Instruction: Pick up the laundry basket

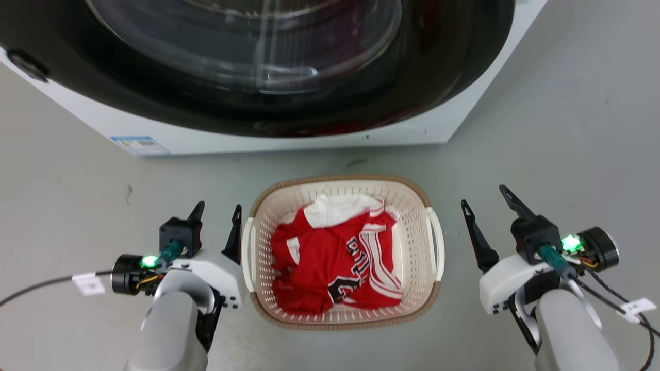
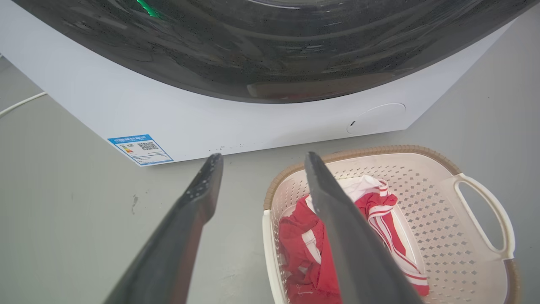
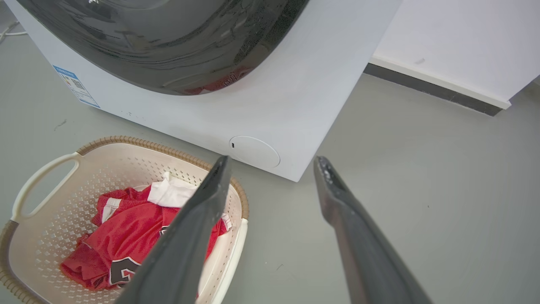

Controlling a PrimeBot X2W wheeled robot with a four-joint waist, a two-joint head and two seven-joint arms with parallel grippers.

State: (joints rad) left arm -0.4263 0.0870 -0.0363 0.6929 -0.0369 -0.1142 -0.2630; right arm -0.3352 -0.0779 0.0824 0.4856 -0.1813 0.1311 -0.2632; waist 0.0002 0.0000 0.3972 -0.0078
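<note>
Left gripper (image 1: 219, 206) and right gripper (image 1: 483, 196), both spread and empty, flanking the basket (image 1: 340, 179) on the floor (image 1: 77, 206) before the washer (image 1: 289, 141); basket likely light, stiff perforated plastic, holding a soft red shirt (image 1: 330, 257); best taken by the white loop handles (image 1: 437, 242) at its sides.
</note>
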